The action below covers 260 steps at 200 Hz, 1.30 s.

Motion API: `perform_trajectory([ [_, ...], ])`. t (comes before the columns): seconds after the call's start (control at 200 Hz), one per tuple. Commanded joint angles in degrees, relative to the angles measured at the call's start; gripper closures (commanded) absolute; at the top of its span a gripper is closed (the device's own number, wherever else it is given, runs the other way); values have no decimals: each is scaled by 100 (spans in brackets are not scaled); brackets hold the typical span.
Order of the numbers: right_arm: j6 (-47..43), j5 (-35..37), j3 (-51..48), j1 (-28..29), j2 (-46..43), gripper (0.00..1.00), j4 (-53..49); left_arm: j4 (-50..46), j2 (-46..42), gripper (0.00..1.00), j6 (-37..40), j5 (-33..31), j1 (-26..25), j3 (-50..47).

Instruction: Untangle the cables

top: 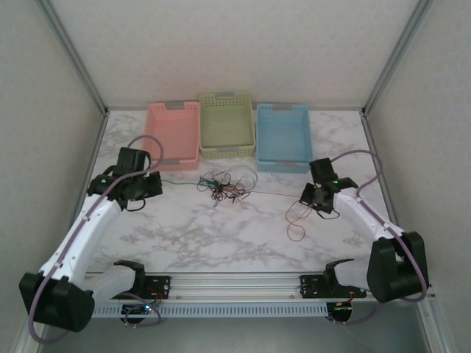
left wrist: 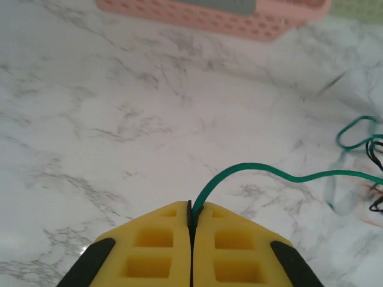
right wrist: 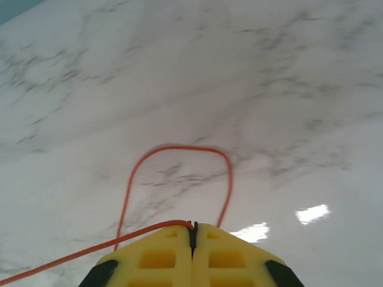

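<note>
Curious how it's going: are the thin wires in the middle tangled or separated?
Tangled: the wires lie in one knotted clump, with a green strand and an orange strand trailing out sideways.

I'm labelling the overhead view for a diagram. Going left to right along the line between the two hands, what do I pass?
left hand → green cable → tangle of cables → red-orange cable → right hand
</note>
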Motion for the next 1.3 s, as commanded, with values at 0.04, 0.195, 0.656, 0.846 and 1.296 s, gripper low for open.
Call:
perform_trajectory([
  [0.04,108,35,-367,-784,-470,100,-212,-34,-397,100,-104,-957,333,37],
  [0.195,150,-117,-499,-1258,-627,100,-175,-29,-594,100,-122,-1134,471,28],
  [0.656,-6,-1776,-663,-1438,-1212,100,502,604,-760,100,-18,1201,502,-138],
  [0.846,-47,-1637,-892,-978,-981,100,634,728,-530,100,-451,1652,464,529],
  [1.296,-24,-813,-1110,187,-1065,100,838,639,2880,100,-773,-338,474,3856],
])
